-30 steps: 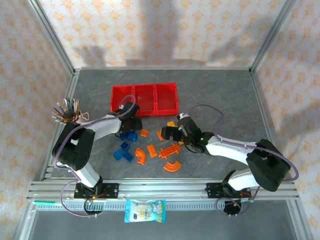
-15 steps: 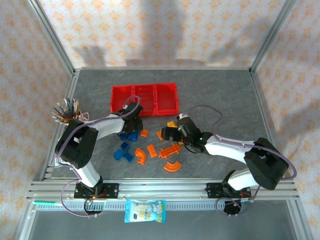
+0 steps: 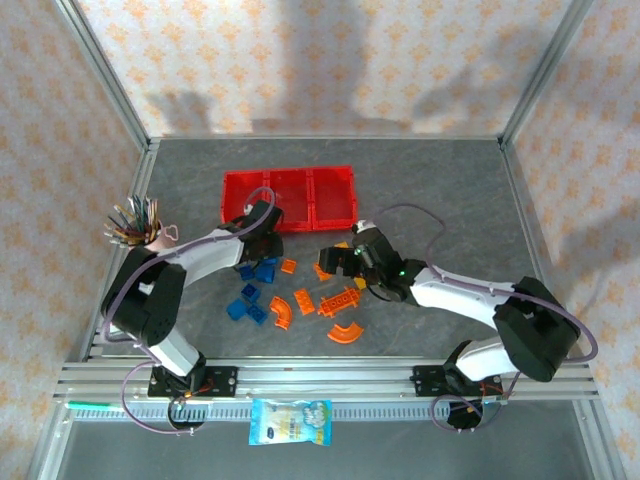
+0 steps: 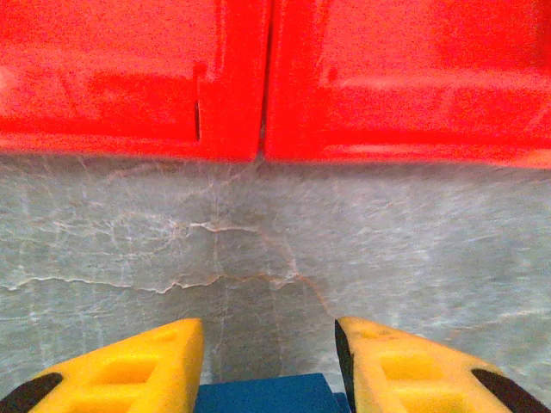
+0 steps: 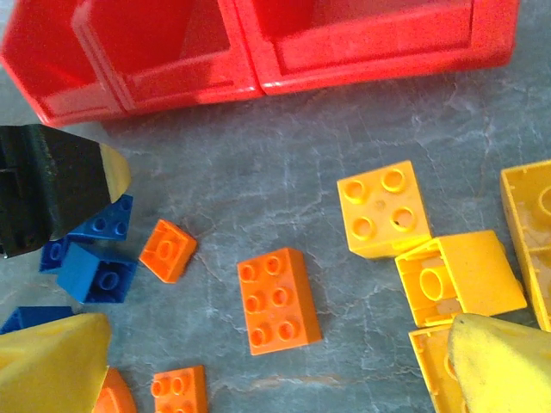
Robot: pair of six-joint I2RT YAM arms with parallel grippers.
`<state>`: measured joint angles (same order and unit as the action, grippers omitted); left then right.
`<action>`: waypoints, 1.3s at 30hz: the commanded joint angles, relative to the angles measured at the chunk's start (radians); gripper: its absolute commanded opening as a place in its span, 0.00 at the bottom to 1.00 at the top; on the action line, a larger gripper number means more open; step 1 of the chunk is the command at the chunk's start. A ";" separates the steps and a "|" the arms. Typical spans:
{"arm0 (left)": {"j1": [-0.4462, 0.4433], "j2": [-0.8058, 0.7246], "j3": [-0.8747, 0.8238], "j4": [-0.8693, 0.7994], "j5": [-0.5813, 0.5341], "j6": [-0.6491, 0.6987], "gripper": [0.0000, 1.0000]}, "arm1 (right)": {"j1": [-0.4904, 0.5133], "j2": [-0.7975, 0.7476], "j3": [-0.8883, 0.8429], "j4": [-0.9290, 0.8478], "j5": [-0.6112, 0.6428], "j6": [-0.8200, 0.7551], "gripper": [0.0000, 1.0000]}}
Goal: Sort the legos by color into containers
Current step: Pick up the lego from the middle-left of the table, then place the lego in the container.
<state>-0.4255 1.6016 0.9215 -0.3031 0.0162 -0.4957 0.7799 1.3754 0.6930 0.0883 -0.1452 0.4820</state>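
Observation:
The containers are one red tray (image 3: 313, 200) of three compartments at the back; its front wall (image 4: 232, 77) shows in the left wrist view, and the tray (image 5: 172, 77) also shows in the right wrist view. My left gripper (image 3: 256, 256) is shut on a blue lego (image 4: 263, 397) just in front of that wall, with both yellow fingers (image 4: 138, 366) against its sides. My right gripper (image 5: 275, 370) hangs open over an orange six-stud lego (image 5: 277, 301). Yellow legos (image 5: 383, 209) lie to its right, and a small orange one (image 5: 168, 249) and blue ones (image 5: 102, 274) to its left.
Orange arcs (image 3: 346, 332), an orange strip (image 3: 342, 298) and blue bricks (image 3: 247, 311) lie toward the front. A bundle of pens in a pink cup (image 3: 133, 220) stands at the left edge. A snack packet (image 3: 290, 420) rests on the front rail.
The left gripper's jaws have closed in on the blue lego. The right gripper has barely moved and stays open.

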 commanded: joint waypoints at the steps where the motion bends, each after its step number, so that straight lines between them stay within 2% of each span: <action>1: -0.001 -0.095 0.003 -0.031 -0.039 -0.002 0.36 | 0.004 -0.030 0.051 -0.025 0.015 -0.015 1.00; 5: 0.013 -0.155 0.034 -0.053 -0.105 -0.007 0.36 | 0.004 -0.016 0.089 -0.013 -0.006 -0.010 1.00; 8: 0.057 -0.163 0.077 -0.070 -0.178 -0.022 0.34 | 0.004 0.009 0.111 0.019 -0.012 0.002 1.00; 13: 0.159 -0.129 0.141 -0.003 -0.164 -0.033 0.33 | 0.004 0.059 0.145 0.046 0.025 0.019 1.00; 23: 0.239 0.137 0.336 0.077 -0.162 -0.028 0.33 | 0.004 0.141 0.205 0.062 0.105 -0.009 1.00; 29: 0.251 0.299 0.487 0.061 -0.219 -0.001 0.34 | 0.004 0.157 0.212 0.064 0.107 -0.023 1.00; 31: 0.251 0.342 0.520 0.057 -0.240 0.006 0.36 | 0.004 0.159 0.209 0.067 0.105 -0.025 1.00; 35: 0.253 0.378 0.550 0.053 -0.248 0.019 0.46 | 0.004 0.163 0.209 0.067 0.104 -0.034 1.00; 39: 0.252 0.380 0.553 0.057 -0.248 0.026 0.49 | 0.004 0.163 0.211 0.065 0.094 -0.042 1.00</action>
<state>-0.1802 1.9755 1.4395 -0.2481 -0.1940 -0.4942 0.7799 1.5307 0.8791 0.1364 -0.0738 0.4622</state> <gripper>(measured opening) 0.490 0.996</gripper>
